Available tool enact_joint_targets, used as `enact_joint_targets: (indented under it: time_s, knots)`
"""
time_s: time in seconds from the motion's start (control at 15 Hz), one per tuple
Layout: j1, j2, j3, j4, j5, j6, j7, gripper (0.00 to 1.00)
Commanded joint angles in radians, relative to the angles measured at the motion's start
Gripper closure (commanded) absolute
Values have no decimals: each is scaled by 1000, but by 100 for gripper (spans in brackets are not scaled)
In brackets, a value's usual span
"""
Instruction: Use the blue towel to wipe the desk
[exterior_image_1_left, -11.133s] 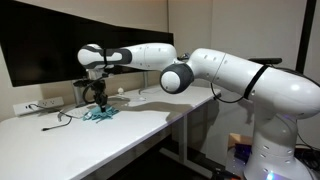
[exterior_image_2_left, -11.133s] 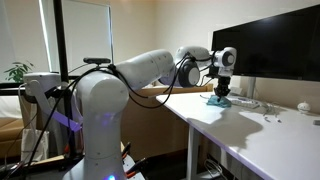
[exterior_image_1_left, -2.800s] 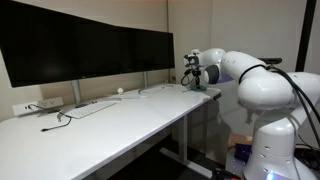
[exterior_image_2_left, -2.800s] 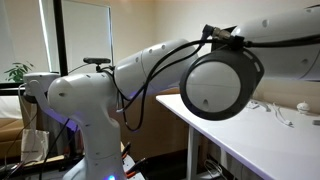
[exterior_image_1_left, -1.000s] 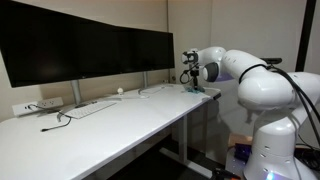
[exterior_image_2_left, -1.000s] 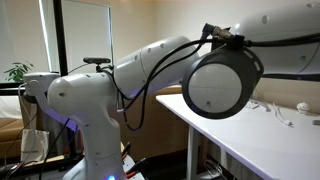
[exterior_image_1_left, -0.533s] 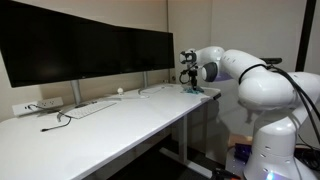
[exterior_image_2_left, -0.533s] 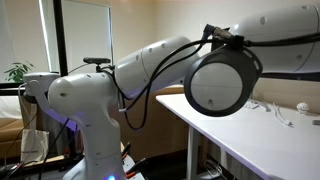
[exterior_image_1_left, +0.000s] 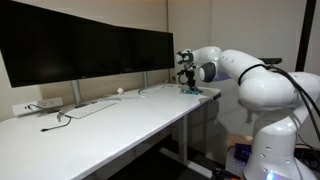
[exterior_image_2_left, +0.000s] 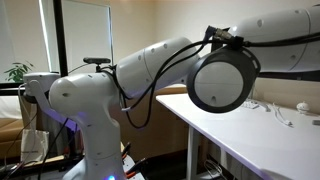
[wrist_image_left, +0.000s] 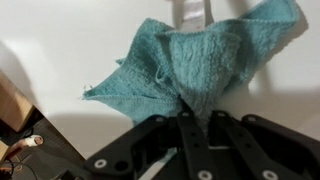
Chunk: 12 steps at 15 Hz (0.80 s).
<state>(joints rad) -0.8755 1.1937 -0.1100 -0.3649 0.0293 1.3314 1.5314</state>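
While my jaws stay clenched on a fold of the small, wrinkled teal-blue cloth towel (wrist_image_left: 190, 60), it lies spread on the long white flat-topped surface (wrist_image_left: 60, 50).
Seen from the wrist, the towel fans out ahead of my jaws in creased folds, one pointed corner reaching sideways, with bare white surface around it. In an exterior view it sits directly beneath my jaws at the end of the surface, past the row of wide black monitors (exterior_image_1_left: 90, 50). Both jaws and towel are out of frame in an exterior view.
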Motion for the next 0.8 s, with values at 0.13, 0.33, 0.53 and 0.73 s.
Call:
enact_joint_targets:
  time_s: [0.13,0.33,0.53,0.73]
  knots:
    - [62,-9,-13,-35,-8,-27,-118,93]
    - [102,-6,-27,-34,-20,-26,-169,93]
    - [144,-2,-41,-33,-36,-24,-223,93]
    - [182,1,-60,-35,-61,-28,-283,93]
